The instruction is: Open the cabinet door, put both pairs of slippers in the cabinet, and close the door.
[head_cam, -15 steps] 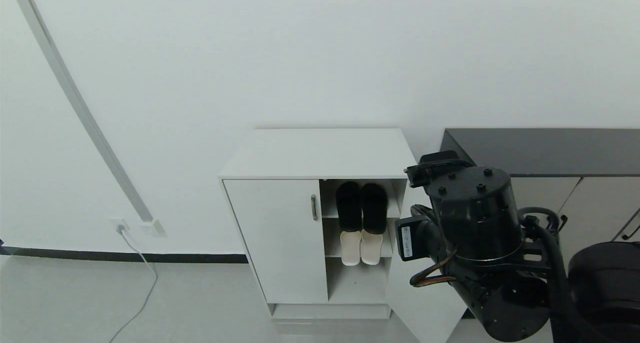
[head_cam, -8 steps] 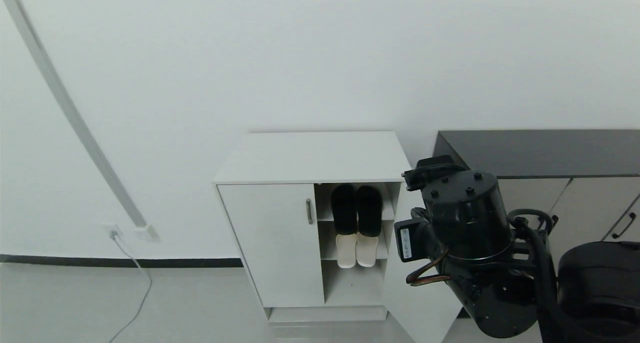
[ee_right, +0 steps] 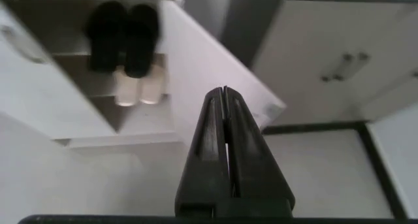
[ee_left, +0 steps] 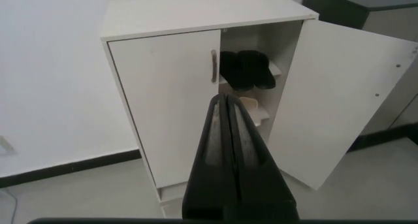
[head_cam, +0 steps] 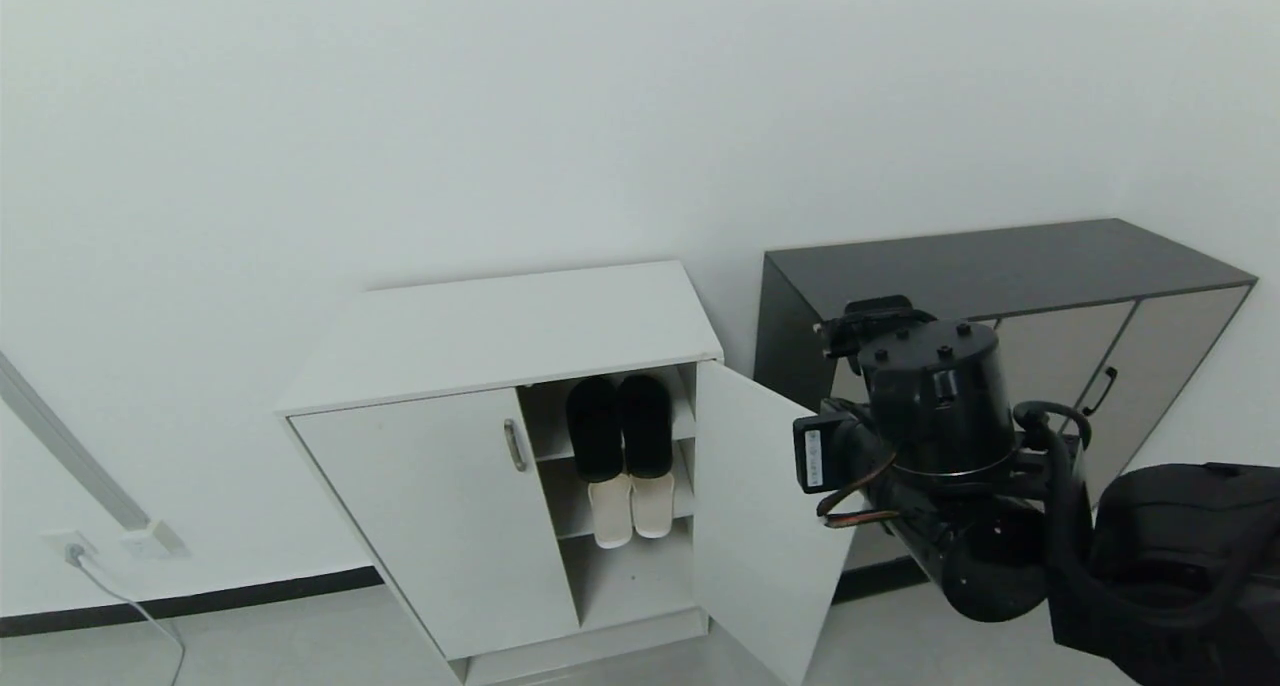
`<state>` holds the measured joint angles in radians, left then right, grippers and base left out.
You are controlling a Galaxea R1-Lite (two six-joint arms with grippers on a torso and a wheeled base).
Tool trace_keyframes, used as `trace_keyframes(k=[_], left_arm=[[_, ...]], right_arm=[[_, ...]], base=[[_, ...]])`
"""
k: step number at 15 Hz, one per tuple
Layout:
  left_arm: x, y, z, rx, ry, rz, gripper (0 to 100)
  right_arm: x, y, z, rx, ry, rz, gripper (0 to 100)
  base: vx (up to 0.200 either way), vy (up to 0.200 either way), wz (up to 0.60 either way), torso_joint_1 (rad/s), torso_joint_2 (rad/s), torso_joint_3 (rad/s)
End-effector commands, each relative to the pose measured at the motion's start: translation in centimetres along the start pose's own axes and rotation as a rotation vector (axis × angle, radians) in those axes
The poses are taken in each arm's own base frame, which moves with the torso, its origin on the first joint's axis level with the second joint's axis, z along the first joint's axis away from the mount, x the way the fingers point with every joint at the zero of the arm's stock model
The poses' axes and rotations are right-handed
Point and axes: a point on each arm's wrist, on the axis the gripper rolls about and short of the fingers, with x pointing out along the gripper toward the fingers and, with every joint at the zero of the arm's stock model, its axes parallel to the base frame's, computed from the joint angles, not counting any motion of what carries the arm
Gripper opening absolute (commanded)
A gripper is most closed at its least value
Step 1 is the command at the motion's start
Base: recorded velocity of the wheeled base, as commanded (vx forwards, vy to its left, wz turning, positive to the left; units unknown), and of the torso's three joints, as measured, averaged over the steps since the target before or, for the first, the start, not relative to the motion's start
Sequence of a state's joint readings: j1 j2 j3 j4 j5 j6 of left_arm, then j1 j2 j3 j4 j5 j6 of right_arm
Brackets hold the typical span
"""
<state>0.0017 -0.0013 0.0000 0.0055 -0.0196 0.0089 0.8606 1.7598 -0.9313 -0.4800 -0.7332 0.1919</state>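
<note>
white cabinet (head_cam: 480,336), black slippers (head_cam: 620,426), cream-white slippers (head_cam: 630,506), silver handle (head_cam: 514,445), dark grey sideboard (head_cam: 980,261), white wall (head_cam: 500,116), light grey floor (head_cam: 250,646)

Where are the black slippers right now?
In the head view, the black slippers sit on the top shelf of the white cabinet, in its open right half, directly above the white slippers and left of the open door.

**A bare room furnished like a home entryway**

A low white wooden cabinet (head_cam: 500,331) stands against a plain white wall. Its right door is open on shelves holding black slippers (head_cam: 620,426) above cream slippers (head_cam: 630,506). To its right is a dark grey-topped sideboard (head_cam: 980,261). Left: a black skirting strip (head_cam: 200,601), a wall socket (head_cam: 68,548) (cable plugged in) and smooth grey floor (head_cam: 300,646).
</note>
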Motion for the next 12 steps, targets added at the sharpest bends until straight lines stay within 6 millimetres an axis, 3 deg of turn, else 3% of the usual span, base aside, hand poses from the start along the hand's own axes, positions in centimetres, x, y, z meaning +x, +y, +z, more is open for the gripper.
trace_keyframes(k=[1, 3, 8, 12], left_arm=[[0.0, 0.0, 0.0, 0.0, 0.0, -0.001, 0], [0.0, 0.0, 0.0, 0.0, 0.002, -0.001, 0], [0.0, 0.0, 0.0, 0.0, 0.0, -0.002, 0], [0.0, 0.0, 0.0, 0.0, 0.002, -0.001, 0]], right_arm=[[2.0, -1.2, -0.5, 0.007, 0.024, -0.008, 0], [4.0, -2.7, -0.5, 0.039, 0.033, 0.02, 0], [8.7, -4.7, -1.1, 0.078, 0.035, -0.021, 0], [12.2, -5.7, -1.3, 0.103, 0.035, -0.048, 0]], base=[[0.0, 0.0, 0.0, 0.0, 0.0, 0.0], [0.0, 0.0, 0.0, 0.0, 0.0, 0.0], [-0.2, 0.0, 0.0, 0.003, 0.0, 0.003], [0.0, 0.0, 0.0, 0.0, 0.0, 0.0]])
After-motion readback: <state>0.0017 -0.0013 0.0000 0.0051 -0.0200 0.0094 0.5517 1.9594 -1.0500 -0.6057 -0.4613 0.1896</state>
